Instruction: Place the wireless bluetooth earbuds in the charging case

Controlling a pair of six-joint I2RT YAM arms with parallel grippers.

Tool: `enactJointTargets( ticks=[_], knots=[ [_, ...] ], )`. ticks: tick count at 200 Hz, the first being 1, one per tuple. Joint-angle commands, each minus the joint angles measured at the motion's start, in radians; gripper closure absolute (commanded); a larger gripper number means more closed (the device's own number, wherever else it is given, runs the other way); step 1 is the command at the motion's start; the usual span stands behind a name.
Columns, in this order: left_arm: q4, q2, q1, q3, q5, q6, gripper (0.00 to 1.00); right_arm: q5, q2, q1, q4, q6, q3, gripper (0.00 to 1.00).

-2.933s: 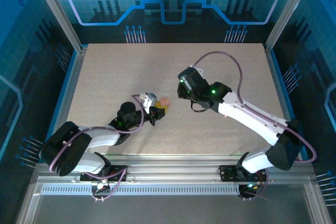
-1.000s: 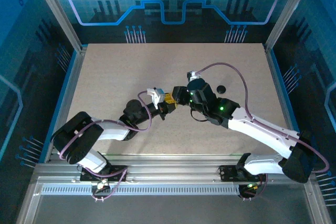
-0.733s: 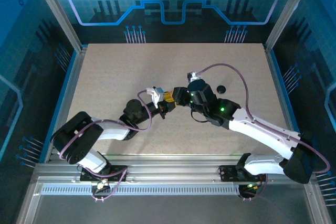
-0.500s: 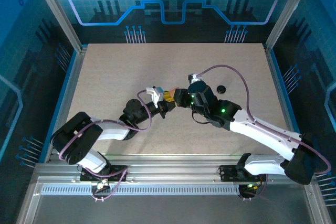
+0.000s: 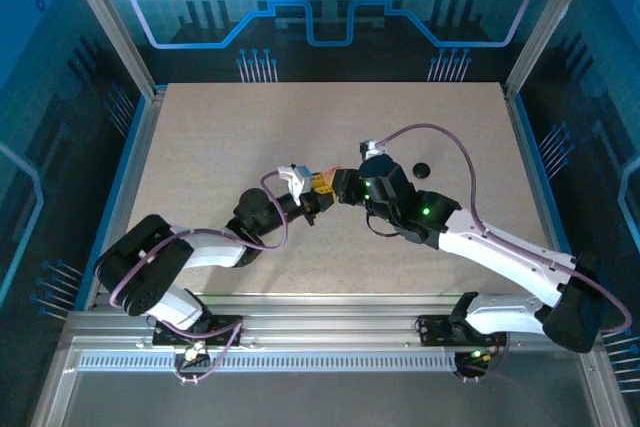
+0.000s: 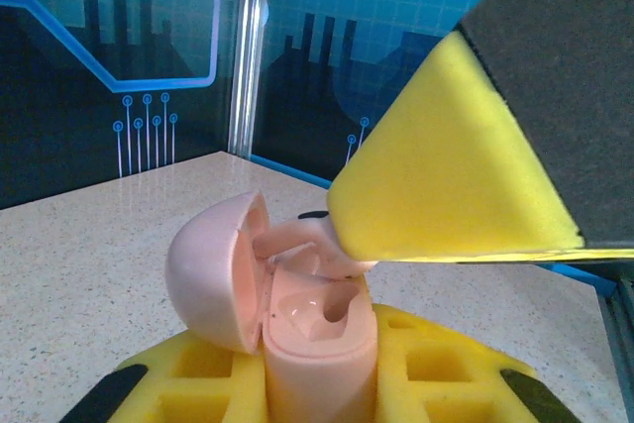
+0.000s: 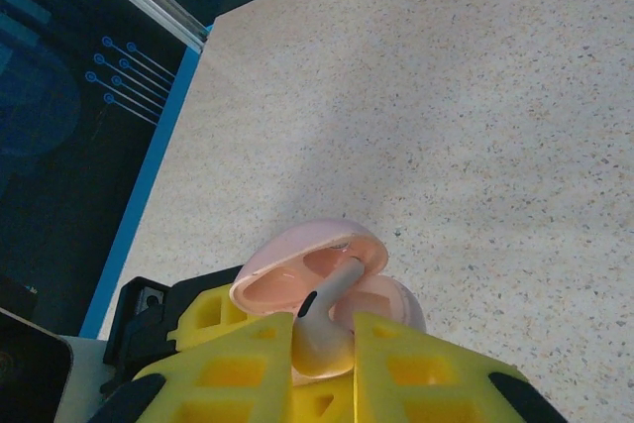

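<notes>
Left gripper [image 5: 322, 187] clenched on the open pink charging case [image 6: 317, 339]. Right gripper [image 7: 322, 344] grasping a pink earbud [image 7: 329, 306], stem at the case's open cup. Risk: a tilted stem may catch the case's rim, or pushing may twist the case loose

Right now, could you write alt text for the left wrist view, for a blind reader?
An open pale pink charging case stands gripped by the left pincer, its lid tipped left. From upper right, the right pincer holds a pink earbud at its opening.
</notes>
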Motion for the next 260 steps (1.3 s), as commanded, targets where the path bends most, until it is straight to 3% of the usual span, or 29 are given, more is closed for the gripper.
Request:
enactJointTargets(
  ticks=[1,122,260],
  knots=[
    [0.014,-0.035,-0.006,0.010,-0.006,0.052,0.81,0.014,-0.023,0.010,-0.042,0.006,0.016,0.81],
    [-0.048,-0.048,-0.006,-0.002,-0.007,0.113,0.81,-0.147,-0.063,-0.083,-0.108,0.088,0.035,0.82],
    [-0.114,-0.041,-0.005,-0.025,0.012,0.205,0.81,-0.572,-0.038,-0.280,-0.294,0.231,0.118,0.82]
  ],
)
